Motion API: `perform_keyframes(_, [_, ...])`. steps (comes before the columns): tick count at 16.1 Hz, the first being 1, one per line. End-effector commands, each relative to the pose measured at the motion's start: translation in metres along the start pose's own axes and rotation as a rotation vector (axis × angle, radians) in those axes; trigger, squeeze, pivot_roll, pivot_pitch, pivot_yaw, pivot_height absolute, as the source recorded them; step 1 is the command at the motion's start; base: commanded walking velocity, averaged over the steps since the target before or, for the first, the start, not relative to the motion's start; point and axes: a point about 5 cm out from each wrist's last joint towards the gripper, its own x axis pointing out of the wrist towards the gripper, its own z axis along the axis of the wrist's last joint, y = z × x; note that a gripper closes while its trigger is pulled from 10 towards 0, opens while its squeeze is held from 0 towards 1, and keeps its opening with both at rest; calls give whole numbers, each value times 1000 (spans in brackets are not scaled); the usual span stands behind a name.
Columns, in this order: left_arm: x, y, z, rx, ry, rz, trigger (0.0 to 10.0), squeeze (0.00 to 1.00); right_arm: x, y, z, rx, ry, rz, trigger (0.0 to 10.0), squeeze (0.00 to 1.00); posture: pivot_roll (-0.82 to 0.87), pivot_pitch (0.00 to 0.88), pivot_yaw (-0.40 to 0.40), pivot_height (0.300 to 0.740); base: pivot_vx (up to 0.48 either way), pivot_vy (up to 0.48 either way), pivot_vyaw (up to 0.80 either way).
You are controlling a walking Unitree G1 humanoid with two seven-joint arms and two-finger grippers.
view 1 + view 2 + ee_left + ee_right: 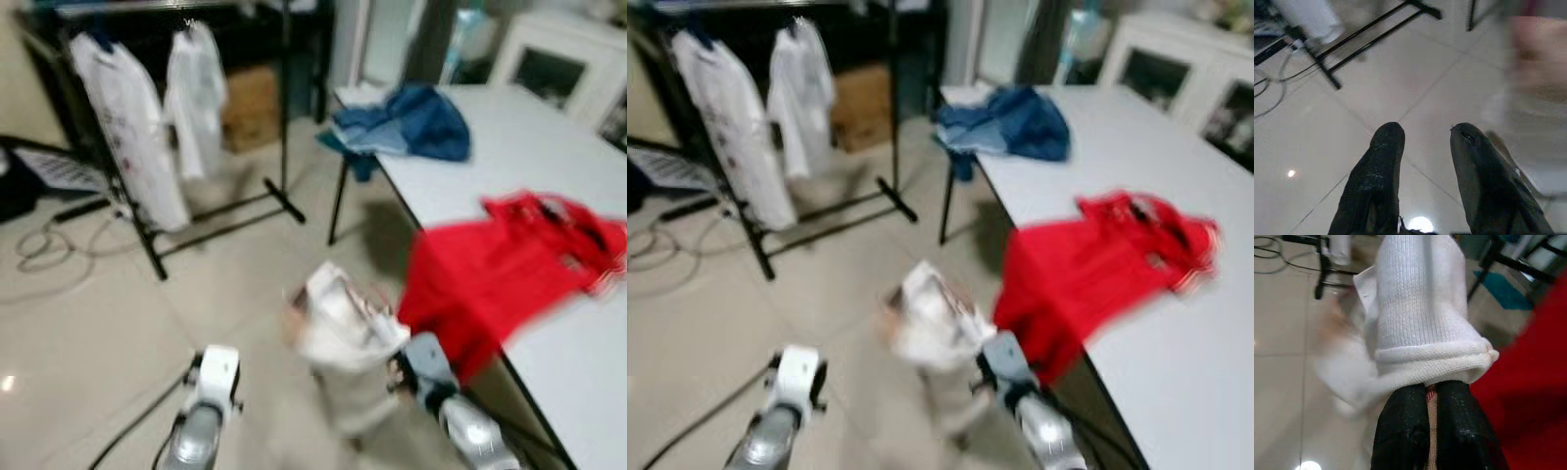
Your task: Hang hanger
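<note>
While blurred, right hand point(1431, 396) grips white garment point(1420, 308).

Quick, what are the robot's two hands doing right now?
Left gripper: open, holding nothing, over the floor.
Right gripper: shut on the white garment, beside the table.

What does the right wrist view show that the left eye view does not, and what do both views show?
Right wrist view: the ribbed collar of the white shirt clamped between the right gripper fingers, with something tan between them.

Left eye view: the clothes rack with two white garments, the blue clothes, the table, the left gripper.

Both: the white shirt, the red shirt, the tiled floor.
</note>
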Motion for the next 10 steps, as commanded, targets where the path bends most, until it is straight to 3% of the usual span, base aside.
perform_keyframes(1, [0,11,-3,9,11,25,10000,0,11,5,17,-3,-67,20,10000,0,104,54,-45,740,469,0,800])
perform_keyframes(10, [1,10,-1,15,5,18,10000,0,13,3,20,32,-76,2,10000,0,102,53,-39,740,469,0,0])
